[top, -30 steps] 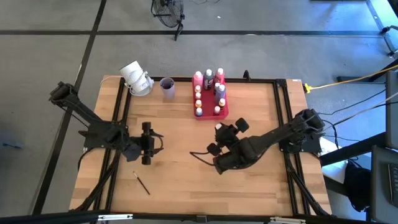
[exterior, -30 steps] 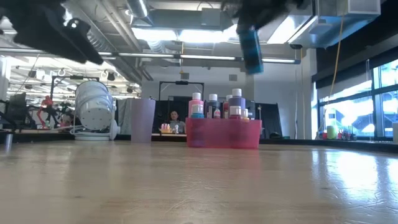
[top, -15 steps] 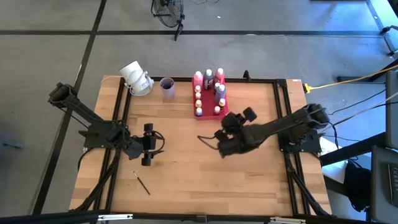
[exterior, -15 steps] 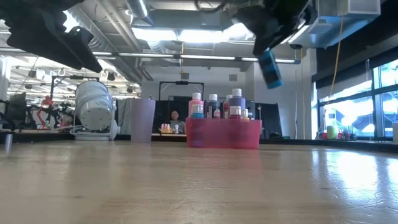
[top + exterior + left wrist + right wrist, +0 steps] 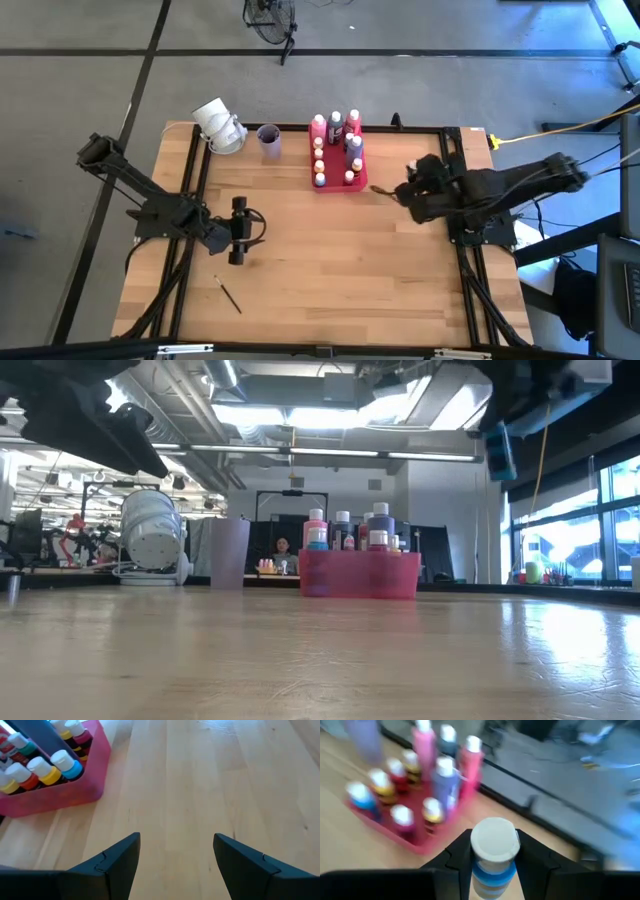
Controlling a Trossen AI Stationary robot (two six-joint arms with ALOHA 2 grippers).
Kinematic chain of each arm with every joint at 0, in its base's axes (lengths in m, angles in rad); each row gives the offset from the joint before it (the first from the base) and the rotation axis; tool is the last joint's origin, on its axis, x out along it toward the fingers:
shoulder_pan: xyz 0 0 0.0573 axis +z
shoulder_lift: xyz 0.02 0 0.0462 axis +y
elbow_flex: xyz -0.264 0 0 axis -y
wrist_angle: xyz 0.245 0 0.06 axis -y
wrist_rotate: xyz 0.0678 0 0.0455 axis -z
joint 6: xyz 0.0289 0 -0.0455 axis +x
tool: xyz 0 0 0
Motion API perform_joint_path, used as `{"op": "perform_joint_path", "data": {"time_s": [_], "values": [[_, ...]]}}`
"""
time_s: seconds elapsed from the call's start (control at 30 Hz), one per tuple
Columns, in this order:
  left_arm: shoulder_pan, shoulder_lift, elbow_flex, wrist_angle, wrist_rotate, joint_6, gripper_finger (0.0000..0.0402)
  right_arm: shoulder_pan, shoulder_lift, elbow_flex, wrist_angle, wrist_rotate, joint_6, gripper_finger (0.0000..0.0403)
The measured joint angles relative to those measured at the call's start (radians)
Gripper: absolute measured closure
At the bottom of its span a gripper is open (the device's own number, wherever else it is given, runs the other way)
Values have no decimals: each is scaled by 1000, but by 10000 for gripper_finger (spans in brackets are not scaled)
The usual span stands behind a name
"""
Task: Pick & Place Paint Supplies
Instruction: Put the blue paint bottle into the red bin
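A pink-red tray (image 5: 352, 181) at the table's far middle holds several light-capped paint bottles (image 5: 335, 128). It shows in the right wrist view (image 5: 420, 845), the low view (image 5: 360, 575) and the left wrist view (image 5: 65, 795). My right gripper (image 5: 400, 192) hangs in the air right of the tray, shut on a blue, white-capped paint bottle (image 5: 494, 851), which also shows high up in the low view (image 5: 500, 450). My left gripper (image 5: 237, 232) stands open over the table's left half, nothing between its fingers (image 5: 176, 850). A thin dark paintbrush (image 5: 228, 293) lies flat on the table near the front left. My right gripper pinches the blue bottle's body (image 5: 494, 872), just under its white cap (image 5: 495, 839), between its two fingers (image 5: 462, 857), one on either side. The fingers come slanting down from the table's right side. The bottle is lifted well clear of the table, cap end toward the tray.
A lilac cup (image 5: 269, 140) and a white ribbed object (image 5: 218, 125) stand at the far left of the tray. Bare wood lies in the middle and the near half of the table (image 5: 330, 270). Black rails (image 5: 455, 150) run along the table's sides.
My right gripper has carried the blue bottle from over the table's middle toward the right and far edge, rising a little, and now hangs right of the tray. The bottle stays in the hold, clear of the table.
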Motion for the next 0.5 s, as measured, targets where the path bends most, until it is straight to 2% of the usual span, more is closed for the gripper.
{"op": "perform_joint_path", "data": {"time_s": [0.07,0.13,0.3,0.4,0.5], "values": [[19,0,0,0,0,5,153,7,-103,-130,219,-3,-61,285],[38,0,0,0,1,16,153,10,-180,-261,483,-14,-200,285],[85,0,0,0,2,19,153,-44,-232,-557,1178,-84,-560,285],[106,0,0,0,35,30,153,-120,-206,-680,1467,-162,-635,285],[110,0,0,1,101,53,153,-196,-163,-735,1576,-239,-634,285]]}}
